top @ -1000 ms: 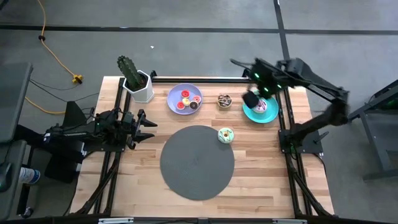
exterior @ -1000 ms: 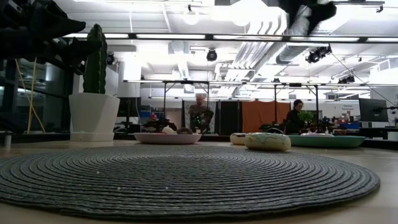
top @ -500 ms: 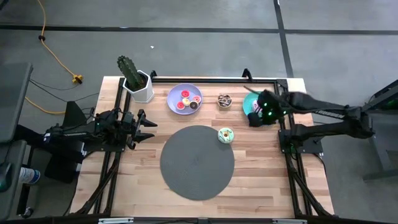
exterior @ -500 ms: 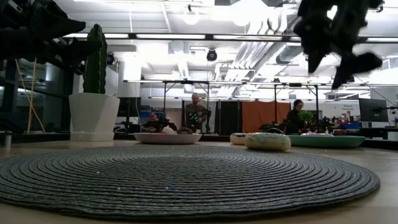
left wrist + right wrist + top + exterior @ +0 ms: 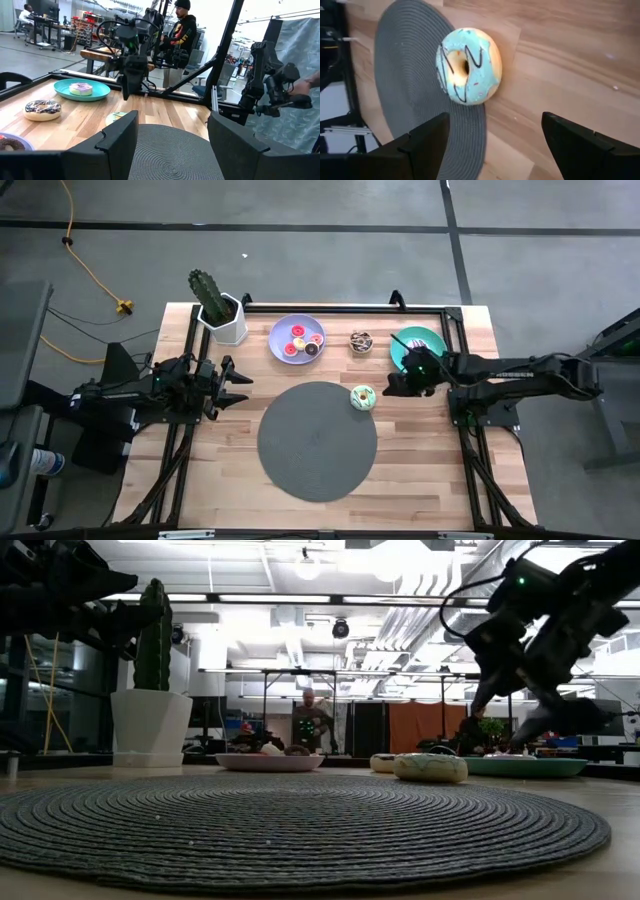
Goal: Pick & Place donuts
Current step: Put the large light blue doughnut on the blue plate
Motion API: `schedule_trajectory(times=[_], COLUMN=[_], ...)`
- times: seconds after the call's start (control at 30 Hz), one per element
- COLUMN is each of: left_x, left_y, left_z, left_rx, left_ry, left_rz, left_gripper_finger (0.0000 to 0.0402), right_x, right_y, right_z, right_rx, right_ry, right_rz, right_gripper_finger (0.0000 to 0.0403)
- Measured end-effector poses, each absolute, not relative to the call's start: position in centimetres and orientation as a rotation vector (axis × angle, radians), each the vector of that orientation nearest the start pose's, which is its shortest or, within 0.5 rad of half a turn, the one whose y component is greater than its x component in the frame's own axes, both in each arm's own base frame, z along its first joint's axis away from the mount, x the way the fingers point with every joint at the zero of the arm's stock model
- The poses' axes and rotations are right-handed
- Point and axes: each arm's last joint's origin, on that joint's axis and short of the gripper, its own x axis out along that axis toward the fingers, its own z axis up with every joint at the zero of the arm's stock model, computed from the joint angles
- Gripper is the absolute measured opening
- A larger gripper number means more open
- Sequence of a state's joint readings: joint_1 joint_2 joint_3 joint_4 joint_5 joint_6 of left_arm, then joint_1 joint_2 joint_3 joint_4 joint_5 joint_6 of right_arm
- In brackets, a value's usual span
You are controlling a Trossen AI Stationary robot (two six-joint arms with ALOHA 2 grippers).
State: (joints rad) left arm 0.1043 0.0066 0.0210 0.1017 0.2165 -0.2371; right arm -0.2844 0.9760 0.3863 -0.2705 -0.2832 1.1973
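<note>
A light-blue iced donut with dark drizzle [image 5: 468, 65] lies flat, partly on the far right rim of the dark grey mat [image 5: 317, 442] and partly on the wood. My right gripper [image 5: 392, 386] hangs open just to its right, slanting down at it, with nothing between the fingers [image 5: 427, 137]. A white-purple donut [image 5: 81, 88] lies on the teal plate [image 5: 60, 89]. A chocolate sprinkled donut [image 5: 361, 341] lies on the table. Several small donuts sit on the lavender plate [image 5: 283, 332]. My left gripper [image 5: 238, 381] waits open at the table's left.
A cactus in a white pot [image 5: 222, 310] stands at the far left corner. Black frame rails run along the table's edges [image 5: 455, 395]. The near half of the mat and the wood around it lie bare. People stand in the room beyond the table [image 5: 181, 30].
My right gripper has come down from high over the teal plate, moving toward the near edge and toward the light-blue donut. It has tipped nose-down and rolled about its own axis. Its fingers stay open. The donuts have not moved.
</note>
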Motion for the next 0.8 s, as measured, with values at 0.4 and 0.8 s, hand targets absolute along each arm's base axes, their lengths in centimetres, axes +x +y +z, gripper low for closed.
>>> schedule_trajectory(times=[0.4, 0.8], left_x=[9.6, 9.6], left_y=[0.4, 0.4], left_z=[18.0, 18.0], left_rx=[-0.218, -0.218], left_ry=[-0.101, -0.101], left_rz=[-0.125, -0.125], left_gripper_finger=[0.0230, 0.0230], right_x=[18.1, 20.1], right_y=[-4.5, -5.0], right_z=[14.5, 12.7], right_rx=[1.283, 1.256], right_ry=[0.746, 0.733], right_rz=[-0.503, -0.469], right_gripper_finger=[0.0307, 0.0307])
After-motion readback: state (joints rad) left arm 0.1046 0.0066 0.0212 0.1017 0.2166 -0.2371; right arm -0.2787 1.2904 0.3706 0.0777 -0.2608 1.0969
